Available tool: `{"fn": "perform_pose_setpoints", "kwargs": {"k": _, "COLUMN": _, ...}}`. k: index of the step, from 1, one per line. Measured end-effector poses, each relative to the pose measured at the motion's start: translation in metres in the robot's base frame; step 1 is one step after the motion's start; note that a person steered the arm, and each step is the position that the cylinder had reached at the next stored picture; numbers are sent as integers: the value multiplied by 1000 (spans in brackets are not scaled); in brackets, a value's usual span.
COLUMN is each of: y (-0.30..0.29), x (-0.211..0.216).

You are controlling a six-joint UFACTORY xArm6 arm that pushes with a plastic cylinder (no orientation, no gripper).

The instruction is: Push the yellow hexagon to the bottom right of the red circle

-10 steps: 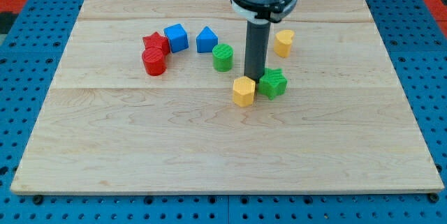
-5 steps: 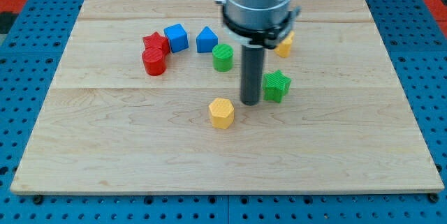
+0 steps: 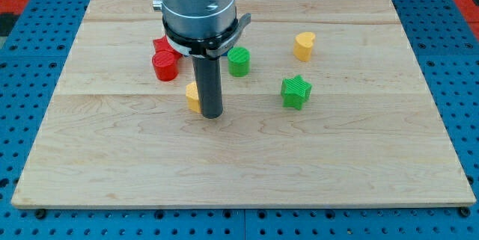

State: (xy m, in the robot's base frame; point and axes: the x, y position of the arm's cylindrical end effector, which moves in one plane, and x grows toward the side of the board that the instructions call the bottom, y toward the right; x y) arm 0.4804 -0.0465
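Against the yellow hexagon (image 3: 193, 96), at its 3 o'clock side, my tip (image 3: 212, 114) was pressed, presumably for a leftward push. At 4 o'clock of the red circle (image 3: 165, 66), close by, the hexagon was placed. No end effector jaws were fitted.

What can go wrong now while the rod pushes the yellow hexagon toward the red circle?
My tip sits against the right side of the yellow hexagon, hiding most of it. The red circle is close, up and left. Pushing further left may send the hexagon past the bottom right spot or knock the circle into the red star behind it.
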Motion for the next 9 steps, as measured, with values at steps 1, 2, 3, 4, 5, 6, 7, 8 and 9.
{"fn": "perform_pose_setpoints", "kwargs": {"k": 1, "y": 2, "x": 1}}
{"fn": "perform_pose_setpoints", "kwargs": {"k": 2, "y": 0, "x": -4}}
{"fn": "perform_pose_setpoints", "kwargs": {"k": 3, "y": -14, "x": -17}}
{"fn": "perform_pose_setpoints", "kwargs": {"k": 4, "y": -22, "x": -25}}
{"fn": "perform_pose_setpoints", "kwargs": {"k": 5, "y": -21, "x": -22}}
{"fn": "perform_pose_setpoints", "kwargs": {"k": 6, "y": -23, "x": -2}}
{"fn": "perform_pose_setpoints", "kwargs": {"k": 7, "y": -46, "x": -1}}
{"fn": "perform_pose_setpoints", "kwargs": {"k": 8, "y": -51, "x": -9}}
{"fn": "perform_pose_setpoints", "kwargs": {"k": 9, "y": -44, "x": -18}}
